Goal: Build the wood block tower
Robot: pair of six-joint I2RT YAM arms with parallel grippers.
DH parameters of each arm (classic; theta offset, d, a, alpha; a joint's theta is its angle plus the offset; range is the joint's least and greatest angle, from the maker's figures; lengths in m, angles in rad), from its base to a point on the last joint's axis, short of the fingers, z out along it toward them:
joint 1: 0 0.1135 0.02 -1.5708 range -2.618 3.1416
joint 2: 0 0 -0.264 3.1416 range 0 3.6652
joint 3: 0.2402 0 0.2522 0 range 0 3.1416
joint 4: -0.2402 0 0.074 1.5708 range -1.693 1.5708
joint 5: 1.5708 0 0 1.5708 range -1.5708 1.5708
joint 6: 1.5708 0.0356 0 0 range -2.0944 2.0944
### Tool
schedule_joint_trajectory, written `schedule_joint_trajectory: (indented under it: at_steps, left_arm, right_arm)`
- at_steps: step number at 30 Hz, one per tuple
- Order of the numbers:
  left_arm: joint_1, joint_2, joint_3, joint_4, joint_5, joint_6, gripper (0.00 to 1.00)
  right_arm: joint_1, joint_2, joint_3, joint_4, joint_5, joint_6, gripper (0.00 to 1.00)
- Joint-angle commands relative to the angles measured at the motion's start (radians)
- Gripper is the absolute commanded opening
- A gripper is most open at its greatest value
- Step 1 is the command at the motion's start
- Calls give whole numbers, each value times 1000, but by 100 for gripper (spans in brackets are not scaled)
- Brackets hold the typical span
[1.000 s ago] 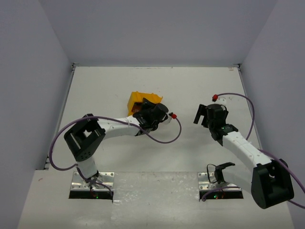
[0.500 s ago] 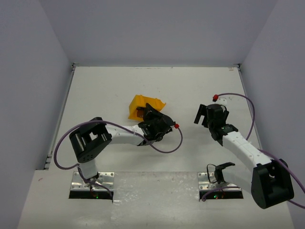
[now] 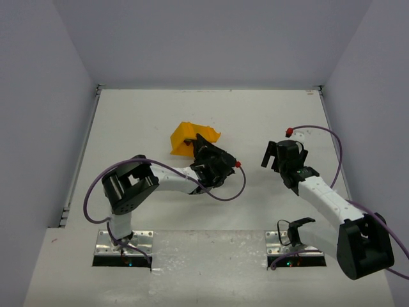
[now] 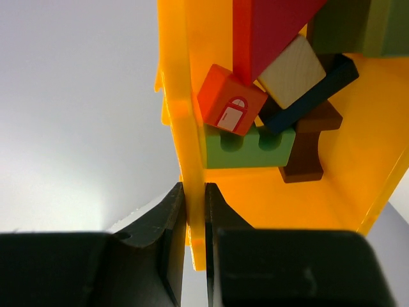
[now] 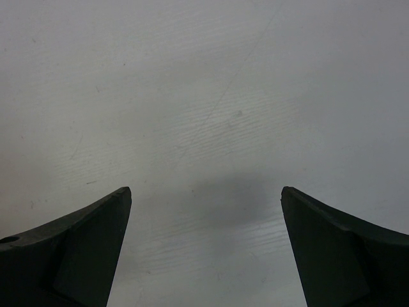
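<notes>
My left gripper (image 4: 195, 192) is shut on the side wall of a yellow plastic bin (image 4: 176, 128), which it holds tilted near the table's middle (image 3: 188, 135). The wood blocks lie jumbled inside the bin, not as a tower. Among them are an orange-red block (image 4: 230, 99), a green arch (image 4: 249, 147), a brown piece (image 4: 307, 144), a pale natural block (image 4: 291, 70), a dark blue bar (image 4: 316, 86) and a red slab (image 4: 275, 25). My right gripper (image 5: 206, 192) hangs open over bare table (image 3: 271, 153), apart from the bin.
Grey walls close the white table (image 3: 147, 115) on three sides. Purple cables loop beside each arm (image 3: 227, 192). The arm bases (image 3: 124, 246) sit at the near edge.
The left arm's elbow has swung to the right and its wrist has turned, tipping the bin while still gripping it. The right arm has stayed still.
</notes>
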Motion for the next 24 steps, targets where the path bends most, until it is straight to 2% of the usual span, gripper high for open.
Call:
schedule_joint_trajectory:
  at_steps: [1,6,12,16,21,24]
  left_arm:
    - [-6,-51,30,86,-98,91,0]
    - [-13,-38,-8,138,-92,138,0]
    - [-102,12,-131,145,-90,129,0]
    - [-116,45,-98,81,-92,78,0]
    - [-130,109,-93,134,-94,125,0]
    - [-130,118,-60,89,-92,75,0]
  right_arm:
    - [4,6,33,10,29,13,99]
    - [4,12,39,7,28,17,99]
    - [4,7,36,2,32,18,99]
    - [4,5,34,4,39,18,99]
    - [4,2,35,-3,40,20,99]
    - [4,-4,29,0,41,22,99]
